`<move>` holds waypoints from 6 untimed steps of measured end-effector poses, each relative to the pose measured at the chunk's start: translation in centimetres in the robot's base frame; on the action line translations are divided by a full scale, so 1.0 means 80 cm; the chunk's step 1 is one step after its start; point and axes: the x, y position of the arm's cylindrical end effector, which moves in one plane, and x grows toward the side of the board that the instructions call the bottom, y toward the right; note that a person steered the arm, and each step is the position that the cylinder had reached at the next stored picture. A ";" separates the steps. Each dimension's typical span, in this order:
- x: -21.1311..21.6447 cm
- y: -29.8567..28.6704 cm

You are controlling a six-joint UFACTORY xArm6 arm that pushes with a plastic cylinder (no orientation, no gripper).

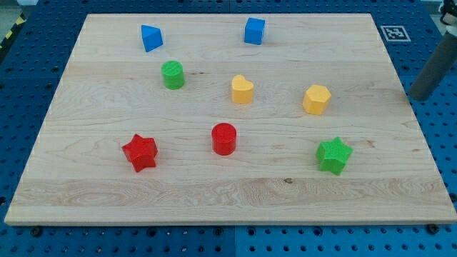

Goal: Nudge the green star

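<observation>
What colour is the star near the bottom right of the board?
Green. The green star shows clearly in the camera view, the only view there is.

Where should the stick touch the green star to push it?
My tip has no gripper, so it can only push. It sits off the wooden board, up and right of the green star-shaped block. Probably best to press the star's upper-right side, in a notch between points.

Star (334,155) right of cylinder (224,138)
</observation>
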 end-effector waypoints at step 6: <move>0.096 -0.108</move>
